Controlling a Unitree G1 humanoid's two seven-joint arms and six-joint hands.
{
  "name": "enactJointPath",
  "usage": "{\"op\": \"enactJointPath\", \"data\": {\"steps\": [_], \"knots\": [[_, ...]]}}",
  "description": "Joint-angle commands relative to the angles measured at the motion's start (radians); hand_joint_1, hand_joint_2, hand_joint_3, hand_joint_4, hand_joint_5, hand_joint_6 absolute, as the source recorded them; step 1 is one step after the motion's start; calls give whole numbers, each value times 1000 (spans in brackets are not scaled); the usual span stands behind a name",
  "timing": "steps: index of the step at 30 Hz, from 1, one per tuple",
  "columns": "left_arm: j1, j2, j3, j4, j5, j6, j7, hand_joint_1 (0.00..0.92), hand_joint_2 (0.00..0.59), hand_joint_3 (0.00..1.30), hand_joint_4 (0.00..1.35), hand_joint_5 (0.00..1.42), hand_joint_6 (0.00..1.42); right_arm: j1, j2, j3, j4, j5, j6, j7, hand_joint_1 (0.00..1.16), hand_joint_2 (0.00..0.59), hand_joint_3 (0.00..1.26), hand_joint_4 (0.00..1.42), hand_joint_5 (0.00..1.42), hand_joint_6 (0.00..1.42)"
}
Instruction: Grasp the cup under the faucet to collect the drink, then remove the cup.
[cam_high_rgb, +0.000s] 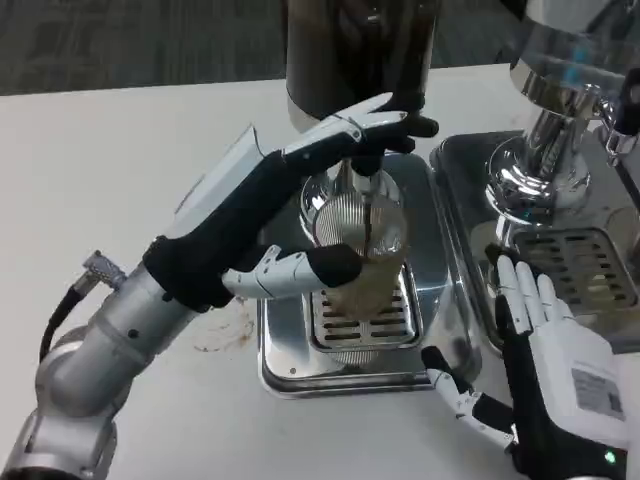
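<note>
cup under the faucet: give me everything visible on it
The cup is clear ribbed plastic by the look of it, standing on the slotted grate of the steel drip tray, tilted slightly toward the camera so its round mouth shows. A thin dark stream drops into it from the faucet above, and brownish liquid sits in its lower part. The left hand is open above it, thumb across the near side, fingers reaching over the rim toward the faucet.

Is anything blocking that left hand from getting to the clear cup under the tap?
Nothing visible. The left hand is open above the clear ribbed plastic cup, which stands on the slotted metal drip tray beneath the dispenser's tap.
</note>
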Motion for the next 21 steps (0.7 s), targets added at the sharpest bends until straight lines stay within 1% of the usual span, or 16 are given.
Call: {"op": "enactJointPath", "data": {"steps": [1,4,8,14,17,21], "knots": [[38,37,-9,-14,87,-30,20,0,106,285,124,292,287,-9,-11,-2,9,13,-23,5,471,313,0,0,0,62],[45,45,-12,-20,114,-38,48,0,107,263,124,292,288,-14,-13,-4,14,22,-30,7,474,311,0,0,0,63],[50,50,-18,-25,129,-37,73,0,108,263,124,292,282,-27,-10,-23,30,71,-59,14,480,310,0,0,0,76],[57,55,-31,-37,141,-34,91,0,111,261,121,292,278,-52,-18,-35,46,108,-87,27,483,309,0,0,0,100],[59,55,-35,-39,147,-28,99,0,112,260,116,292,277,-75,-24,-50,69,164,-127,55,484,309,0,0,0,128],[57,54,-38,-42,147,-24,106,0,113,260,114,292,277,-122,-36,-68,120,261,-204,115,498,281,0,0,0,138]]}}
